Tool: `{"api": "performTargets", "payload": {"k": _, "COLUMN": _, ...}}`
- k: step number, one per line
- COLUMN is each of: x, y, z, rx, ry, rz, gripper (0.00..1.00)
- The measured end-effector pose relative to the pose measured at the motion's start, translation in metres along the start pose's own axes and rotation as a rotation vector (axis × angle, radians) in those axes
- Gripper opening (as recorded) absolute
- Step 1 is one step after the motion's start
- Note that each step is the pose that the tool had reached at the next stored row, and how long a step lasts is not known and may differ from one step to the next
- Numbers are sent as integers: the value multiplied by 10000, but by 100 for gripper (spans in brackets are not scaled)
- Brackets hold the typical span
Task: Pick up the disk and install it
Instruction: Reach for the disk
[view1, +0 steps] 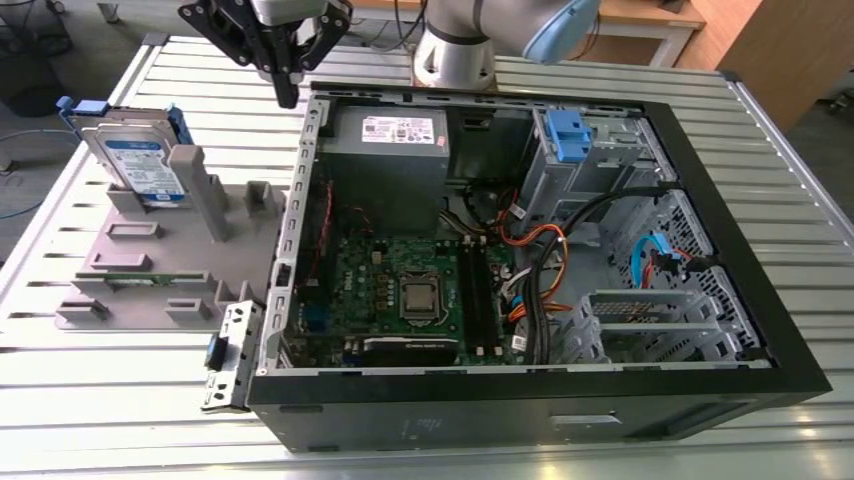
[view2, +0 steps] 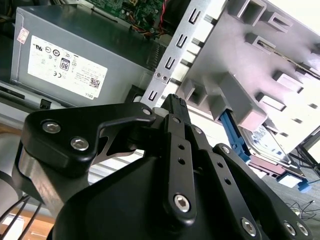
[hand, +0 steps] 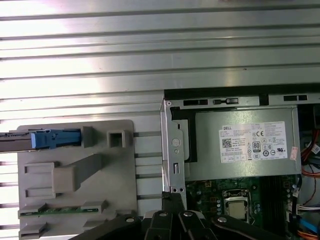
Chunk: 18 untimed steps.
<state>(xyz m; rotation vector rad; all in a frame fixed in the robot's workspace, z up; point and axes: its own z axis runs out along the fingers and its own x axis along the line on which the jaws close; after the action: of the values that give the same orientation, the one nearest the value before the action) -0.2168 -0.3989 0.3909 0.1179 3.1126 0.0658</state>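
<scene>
Disk (view1: 144, 165) stands on edge in the grey holder (view1: 174, 275), upper left of the exterior view. End effector (view1: 286, 98), closed and empty, hangs beside the case (view1: 534, 415) rim, right of the disk. A sound pick-up likely needs it opened and squared over the disk's top edge.

In the exterior view, the table (view1: 787, 150) carries a fixture plate (view1: 147, 270) at the frame's left. Just beside it, an open computer case (view1: 534, 395) fills the centre and right. The disk (view1: 140, 165) stands on edge in a slot at the plate's upper-left corner. The claw (view1: 284, 95) hangs at the upper centre-left, over the case's left wall, apart from the disk. Inside the case, the power supply (view1: 387, 150) sits upper left, the motherboard (view1: 400, 280) below it and the drive cage (view1: 587, 150) upper right.
</scene>
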Motion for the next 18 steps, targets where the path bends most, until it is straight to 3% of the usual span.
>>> {"api": "performTargets", "payload": {"k": 18, "x": 43, "y": -3, "z": -1, "rx": 1, "ry": 1, "rz": 0, "gripper": 11}}
